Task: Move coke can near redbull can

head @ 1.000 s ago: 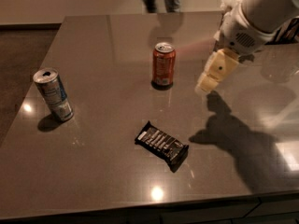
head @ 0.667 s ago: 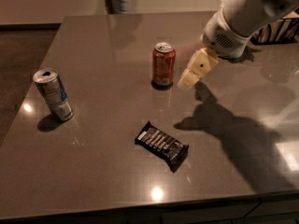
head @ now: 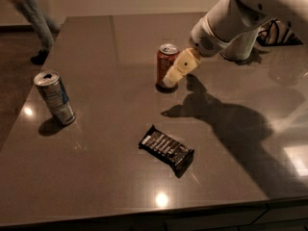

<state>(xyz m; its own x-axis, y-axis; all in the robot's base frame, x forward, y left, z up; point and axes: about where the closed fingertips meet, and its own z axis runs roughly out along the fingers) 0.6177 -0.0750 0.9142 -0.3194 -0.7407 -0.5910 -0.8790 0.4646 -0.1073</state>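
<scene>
The coke can, red-orange with a silver top, stands upright on the dark table, a little behind its middle. The redbull can, slim, silver and blue, stands far to the left near the table's left edge, leaning slightly. My gripper, cream-coloured at the end of the white arm, comes in from the upper right. It sits right beside the coke can's right side, its tip about as high as the can's top. Whether it touches the can does not show.
A dark-wrapped chocolate bar lies flat in front of the coke can. A person stands on the floor past the table's far left corner. The table's front edge runs along the bottom.
My gripper has moved left and down, from well to the right of the coke can to right beside it. The person in the background has walked to the left.
</scene>
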